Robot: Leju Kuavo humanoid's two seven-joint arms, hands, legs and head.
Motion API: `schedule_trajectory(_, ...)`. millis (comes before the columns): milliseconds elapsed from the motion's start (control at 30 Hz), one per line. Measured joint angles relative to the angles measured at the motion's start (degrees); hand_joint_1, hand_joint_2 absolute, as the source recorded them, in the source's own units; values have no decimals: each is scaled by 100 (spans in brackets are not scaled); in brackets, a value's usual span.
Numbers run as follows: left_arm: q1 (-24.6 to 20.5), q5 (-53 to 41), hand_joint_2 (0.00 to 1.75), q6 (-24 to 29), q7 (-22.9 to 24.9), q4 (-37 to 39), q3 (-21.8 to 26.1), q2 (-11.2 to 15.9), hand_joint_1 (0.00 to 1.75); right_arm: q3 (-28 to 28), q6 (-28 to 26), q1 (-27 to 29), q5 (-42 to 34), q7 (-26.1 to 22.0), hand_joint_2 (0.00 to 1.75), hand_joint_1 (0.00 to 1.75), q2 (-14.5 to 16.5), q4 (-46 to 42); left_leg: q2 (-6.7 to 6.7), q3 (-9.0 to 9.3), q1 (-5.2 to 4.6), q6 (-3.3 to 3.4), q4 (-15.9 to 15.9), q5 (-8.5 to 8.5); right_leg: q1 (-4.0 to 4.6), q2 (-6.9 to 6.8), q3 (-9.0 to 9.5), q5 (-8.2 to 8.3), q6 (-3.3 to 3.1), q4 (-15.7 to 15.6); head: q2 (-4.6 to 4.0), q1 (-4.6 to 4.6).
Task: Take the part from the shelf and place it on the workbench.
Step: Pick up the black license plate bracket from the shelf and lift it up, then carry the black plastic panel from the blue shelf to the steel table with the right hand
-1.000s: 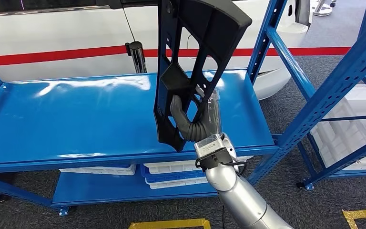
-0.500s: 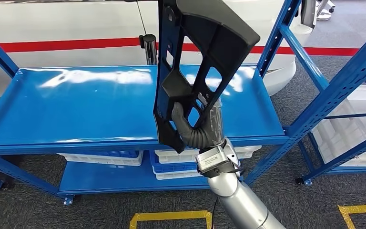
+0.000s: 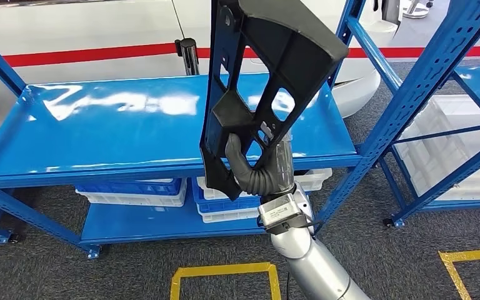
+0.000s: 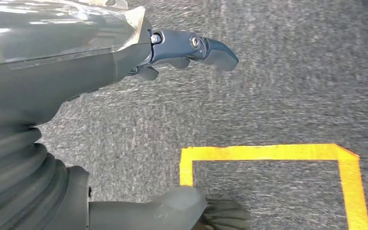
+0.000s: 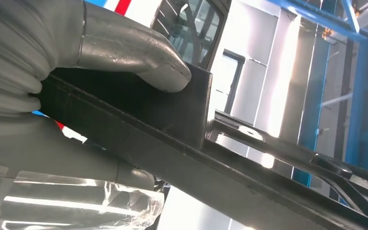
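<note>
Right hand [image 3: 257,164] grips the part [image 3: 259,81], a long black plastic moulding with cut-outs, by its lower end; the fingers pass through an opening and the thumb [image 5: 139,60] lies flat on a face of the part in the right wrist view. The part stands nearly upright above the hand, its broad top end leaning a little to the robot's right, its lower tip just beside the wrist. It is off the shelf [image 3: 112,125]: the blue shelf deck lies beyond and below the hand, bare under the part, with white bins [image 3: 134,194] on the lower tier. Left hand [image 4: 191,50] hangs over grey carpet and a yellow floor marking [image 4: 268,153], fingers apart, holding nothing. No bench shows in these views, so the step in hand looks like the carry. To do it well: keep the grip firm, since the load sits high above the hand and would tend to lever round in the fingers; keep the wrist steady so the part does not tip further. The blue uprights [image 3: 425,81] stand near the part's top end on the right, so the top edge needs room when turning away. Set down low end first, I judge, then lay it flat before letting go.
</note>
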Motion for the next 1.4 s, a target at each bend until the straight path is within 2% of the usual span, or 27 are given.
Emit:
schedule_trajectory(33, 0, -1, 175, 4, 1, 0, 1, 2, 0, 1, 11, 5, 3, 0, 175, 175, 2, 0, 1, -25, 30, -42, 232, -63, -3, -1, -67, 41, 15, 18, 0, 1)
schedule_trajectory(67, 0, -2, 175, 7, 1, 0, 1, 2, 0, 1, 28, 10, 5, 0, 175, 175, 2, 0, 3, 45, 65, -81, 271, -11, -12, -3, -135, 74, 35, 46, 0, -1)
schedule_trajectory(100, -1, -4, 175, 8, 2, 0, 1, 3, 0, 0, 44, 13, 7, 0, 175, 175, 2, 0, 6, 225, 103, -115, 83, 124, -26, -3, -198, 98, 56, 83, 0, -1)
schedule_trajectory(167, -15, -8, 175, 11, 3, 0, 1, 2, 0, -1, 68, 12, 11, 0, 175, 175, 3, -1, 1, 746, 156, -177, -659, 314, -40, -2, -320, 131, 103, 183, 0, -9)
schedule_trajectory(233, -31, -9, 175, 12, 3, 0, 1, -1, 0, -1, 73, 8, 15, 1, 175, 175, 7, -1, -23, 1011, 148, -134, -1113, 329, -18, 0, -404, 174, 173, 250, 0, -12)
schedule_trajectory(333, -38, -9, 175, 14, 3, 0, 1, -1, 0, -3, 78, 3, 15, -2, 175, 175, 9, -2, -21, 940, 100, 58, -1165, 386, 9, 10, -465, 256, 323, 262, 0, -1)
schedule_trajectory(367, -42, -10, 175, 14, 3, 0, 1, -3, 0, -5, 81, 4, 15, -2, 175, 175, 7, -1, -11, 902, 89, 130, -1182, 442, 8, 15, -521, 202, 344, 319, 0, 0)
schedule_trajectory(433, -50, -20, 175, 14, 6, 0, 1, -5, 0, -11, 88, 5, 15, -2, 175, 175, -2, 0, 15, 791, 79, 263, -1214, 570, 1, 21, -728, -162, 287, 766, 0, 21)
schedule_trajectory(500, -51, -42, 175, 3, 7, 0, 1, -2, 0, -13, 91, 8, 16, -2, 175, 175, -13, 0, 23, 645, 54, 315, -1211, 683, -4, 22, -955, -601, 219, 1497, 0, 45)
schedule_trajectory(533, -51, -51, 175, -23, -2, 0, 1, -1, 0, -14, 95, 11, 18, -2, 175, 175, -20, 0, 26, 568, 45, 317, -1209, 740, -5, 22, -992, -694, 232, 1759, 0, 48)
schedule_trajectory(567, -50, -57, 175, -80, -24, 0, 1, -1, 0, -15, 103, 12, 27, -2, 175, 175, -28, 0, 29, 492, 37, 314, -1206, 798, -5, 22, -946, -693, 270, 1861, 0, 51)
schedule_trajectory(600, -50, -55, 175, -171, -59, 0, 1, -2, 0, -16, 114, 14, 42, -2, 175, 175, -36, 0, 31, 420, 32, 303, -1205, 856, -3, 22, -799, -612, 319, 1767, 0, 54)
schedule_trajectory(667, -52, -29, 175, -432, -155, -1, 1, -1, 0, -17, 146, 13, 83, -2, 175, 175, -44, -1, 28, 302, 22, 263, -1200, 964, 6, 22, -239, -436, 361, 1067, 0, 58)
schedule_trajectory(700, -54, -10, 175, -580, -202, -1, 1, -1, 0, -17, 162, 13, 103, -2, 175, 175, -44, -2, 26, 260, 13, 235, -1197, 1013, 27, 23, 61, -422, 346, 642, 0, 60)
schedule_trajectory(733, -54, 13, 175, -743, -249, -2, 2, 1, 0, -19, 175, 15, 122, -1, 175, 175, -44, -3, 26, 234, 5, 203, -1201, 1065, 51, 25, 254, -438, 321, 319, 0, 57)
schedule_trajectory(767, -55, 33, 175, -924, -295, -2, 3, 2, 0, -24, 183, 19, 143, 0, 175, 175, -45, -4, 27, 221, 3, 167, -1211, 1115, 84, 28, 345, -467, 289, 133, 0, 53)
schedule_trajectory(800, -54, 49, 175, -1104, -339, -2, 4, 5, 0, -31, 187, 24, 161, 1, 175, 175, -48, -4, 28, 216, 6, 124, -1234, 1169, 113, 30, 340, -461, 257, 68, 0, 50)
schedule_trajectory(867, -51, 81, 175, -1427, -411, -2, 18, 31, 0, -48, 199, 35, 192, 4, 175, 175, -49, -4, 21, 180, 34, 46, -1233, 1166, 59, 26, 271, -353, 159, 37, 0, 45)
schedule_trajectory(933, -45, 104, 175, -1641, -452, -2, 39, 57, 0, -55, 223, 43, 213, 7, 175, 175, -45, -4, 7, 66, 56, -5, -963, 810, -7, 11, 208, -211, 39, -4, 0, 20)
schedule_trajectory(1000, -41, 113, 175, -1739, -467, -2, 50, 63, 0, -57, 241, 49, 221, 9, 175, 175, -44, -4, 1, -25, 64, -29, -657, 454, 10, 1, 148, -143, -19, -1, 0, -8)
schedule_trajectory(1033, -41, 114, 175, -1750, -468, -2, 51, 67, 0, -58, 243, 52, 222, 9, 175, 175, -44, -4, -1, -44, 65, -35, -578, 388, 14, 2, 134, -132, -21, -1, 0, -10)
schedule_trajectory(1067, -41, 114, 175, -1753, -468, -2, 52, 69, 0, -59, 244, 52, 222, 9, 175, 175, -44, -4, -1, -51, 65, -37, -551, 370, 15, 1, 130, -128, -22, -1, 0, -8)
schedule_trajectory(1133, -40, 116, 175, -1791, -478, -2, 72, 89, 0, -64, 267, 82, 242, 9, 175, 175, -50, -4, 0, -97, 74, -77, -92, 215, 30, -1, 10, -43, -18, 18, 0, -4)
schedule_trajectory(1200, -56, 120, 175, -1830, -490, -4, 105, 121, 0, -88, 291, 131, 279, 9, 175, 175, -58, -8, -1, 450, 88, -80, -416, 226, 55, 0, -227, 97, 41, 104, 0, -3)
schedule_trajectory(1267, -76, 120, 175, -1840, -496, -6, 127, 140, 0, -117, 293, 153, 301, 7, 175, 175, -61, -14, -6, 1040, 67, 2, -1203, 362, 69, -5, -365, 196, 141, 170, 0, -1)
schedule_trajectory(1333, -81, 120, 175, -1843, -500, -7, 135, 147, 0, -134, 294, 155, 309, 3, 175, 175, -62, -17, -2, 1032, 37, 108, -1275, 405, 82, -10, -397, 266, 227, 160, 0, 5)
schedule_trajectory(1400, -91, 120, 175, -1842, -508, -7, 136, 149, 0, -152, 296, 152, 317, 0, 175, 175, -72, -17, 28, 977, 47, 225, -1345, 524, 89, 3, -500, 158, 251, 290, 0, 13)
